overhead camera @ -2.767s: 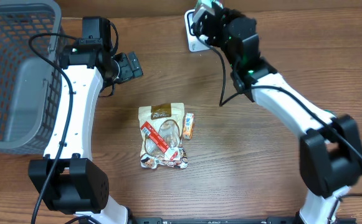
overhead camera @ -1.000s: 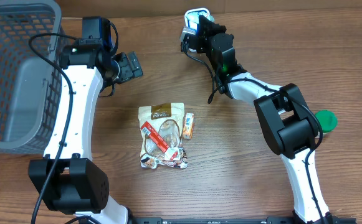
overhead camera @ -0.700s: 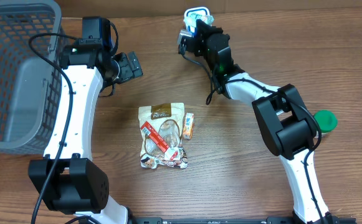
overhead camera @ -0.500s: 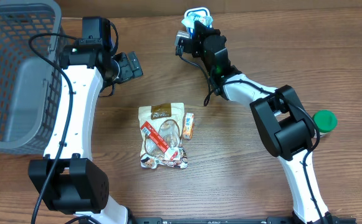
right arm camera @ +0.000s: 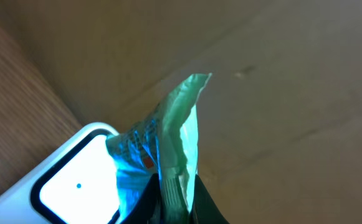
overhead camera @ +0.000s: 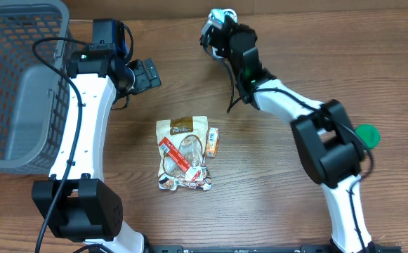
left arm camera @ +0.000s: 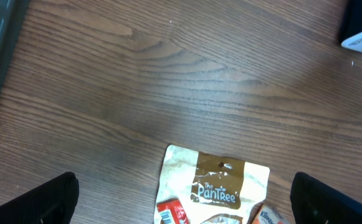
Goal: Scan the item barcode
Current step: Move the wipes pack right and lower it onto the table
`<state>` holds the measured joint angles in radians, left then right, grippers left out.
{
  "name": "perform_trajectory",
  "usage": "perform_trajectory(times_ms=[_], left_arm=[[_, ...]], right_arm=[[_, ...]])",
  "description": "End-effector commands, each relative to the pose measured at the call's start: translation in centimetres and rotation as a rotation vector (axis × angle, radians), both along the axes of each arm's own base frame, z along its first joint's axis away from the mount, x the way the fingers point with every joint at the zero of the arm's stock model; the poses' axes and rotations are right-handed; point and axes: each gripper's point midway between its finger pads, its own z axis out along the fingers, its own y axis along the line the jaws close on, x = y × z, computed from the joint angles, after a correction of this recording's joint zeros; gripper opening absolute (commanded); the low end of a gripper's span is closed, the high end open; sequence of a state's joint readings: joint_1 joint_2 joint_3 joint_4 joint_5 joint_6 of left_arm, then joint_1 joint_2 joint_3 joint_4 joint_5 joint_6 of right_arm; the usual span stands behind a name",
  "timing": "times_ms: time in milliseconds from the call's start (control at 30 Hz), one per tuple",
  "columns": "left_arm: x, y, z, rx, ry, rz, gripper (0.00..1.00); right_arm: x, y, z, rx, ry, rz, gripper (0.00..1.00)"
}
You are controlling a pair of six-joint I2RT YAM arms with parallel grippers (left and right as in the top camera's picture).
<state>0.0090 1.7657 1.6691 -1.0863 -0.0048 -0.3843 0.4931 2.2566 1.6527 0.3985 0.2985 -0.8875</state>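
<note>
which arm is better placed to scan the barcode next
Right: the right gripper is shut on the green packet, right at the white scanner. The left gripper hangs open and empty, away from it.

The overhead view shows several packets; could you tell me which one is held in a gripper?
The green-blue packet, shut in the right gripper over the white scanner; the others lie piled mid-table, untouched.

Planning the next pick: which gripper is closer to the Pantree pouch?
Left. The left gripper hangs open just beyond the Pantree pouch, toward the left; the right gripper is farther, at the table's far edge, shut on a light-blue packet.
</note>
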Motion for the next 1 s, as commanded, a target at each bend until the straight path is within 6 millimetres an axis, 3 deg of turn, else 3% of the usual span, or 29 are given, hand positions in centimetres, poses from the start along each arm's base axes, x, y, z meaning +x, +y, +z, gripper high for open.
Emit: perform_trajectory(times_ms=[0, 100, 233, 400, 633, 733, 967], left_arm=[[0.1, 0.3, 1.3, 0.014, -0.032, -0.014, 1.0], [0.1, 0.3, 1.3, 0.014, -0.032, -0.014, 1.0], [0.1, 0.3, 1.3, 0.014, -0.032, -0.014, 1.0], [0.1, 0.3, 1.3, 0.014, -0.032, -0.014, 1.0], [0.1, 0.3, 1.3, 0.014, -0.032, -0.014, 1.0], [0.1, 0.3, 1.3, 0.014, -0.032, -0.014, 1.0], [0.1, 0.3, 1.3, 0.014, -0.032, -0.014, 1.0]], right_arm=[[-2.9, -1.6, 13.0, 0.258, -0.104, -0.021, 0.03], [-5.4, -2.4, 15.0, 0.28, 0.0, 0.005, 0.03], [-9.6, -4.6, 13.8, 0.296, 0.244, -0.015, 0.04], [-16.2, -7.1, 7.5, 0.239, 0.664, -0.019, 0.04], [-26.1, -13.5, -2.4, 0.206, 1.265, -0.242, 0.04], [-27.5, -15.4, -5.7, 0.22, 1.358, -0.296, 0.04], [-28.3, -19.5, -12.7, 0.233, 1.369, -0.412, 0.04]])
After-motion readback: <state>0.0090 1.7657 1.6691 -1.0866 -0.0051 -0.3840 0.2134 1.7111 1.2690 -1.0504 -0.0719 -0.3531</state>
